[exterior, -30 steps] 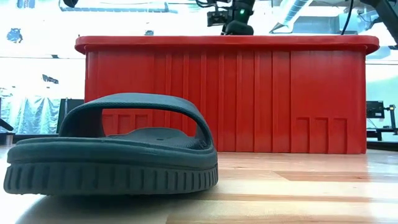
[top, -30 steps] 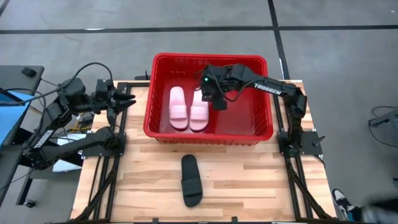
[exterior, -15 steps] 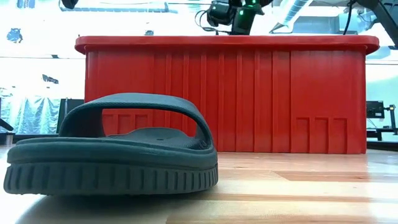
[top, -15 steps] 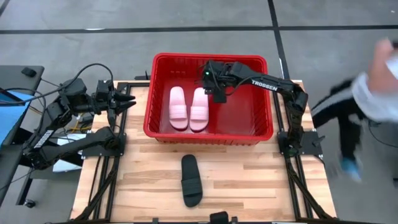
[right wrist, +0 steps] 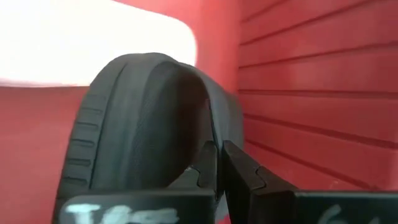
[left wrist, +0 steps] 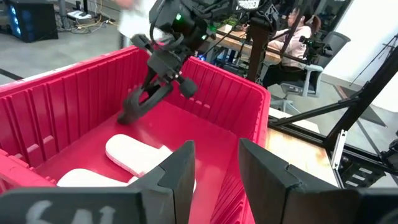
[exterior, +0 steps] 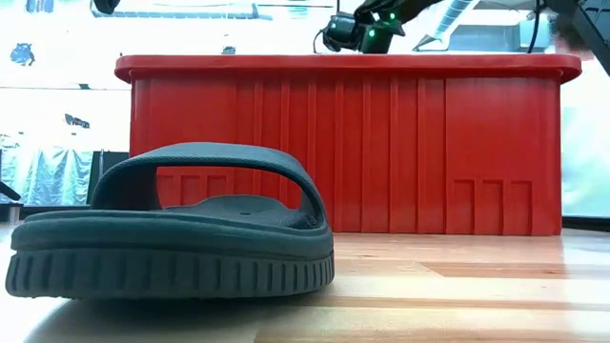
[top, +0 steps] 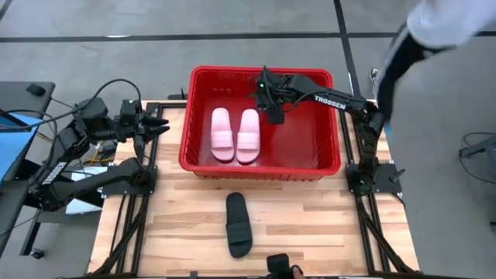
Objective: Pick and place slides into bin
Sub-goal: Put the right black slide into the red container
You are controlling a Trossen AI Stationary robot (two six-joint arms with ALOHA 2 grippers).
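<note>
The red bin [top: 188, 116] stands at the table's far middle. Two pale pink slides [top: 235, 134] lie side by side on its floor, soles down. My right gripper [top: 271, 103] is above the bin's far part, shut on a black slide [top: 276, 116], which also shows in the left wrist view [left wrist: 146, 99]. A second black slide [top: 239, 225] lies sole down on the table in front of the bin and fills the low view [exterior: 172, 229]. My left gripper [top: 163, 126] waits open and empty left of the bin. My right gripper pinches the black slide's strap [right wrist: 214, 134] between its two fingers. The fingers come from above, slanting down. The slide hangs tilted below them inside the bin, its lower end [left wrist: 127, 115] close to the bin floor; whether it touches, I cannot tell.
The bin's right half [top: 306, 139] holds nothing. A person [top: 434, 23] moves past the table's far right corner. A small dark device [top: 279, 266] sits at the table's near edge. Bare wood lies either side of the black slide on the table.
My right gripper has gone a little toward the table's far edge with the black slide, staying over the bin. A person has walked by on the right, toward the far side.
</note>
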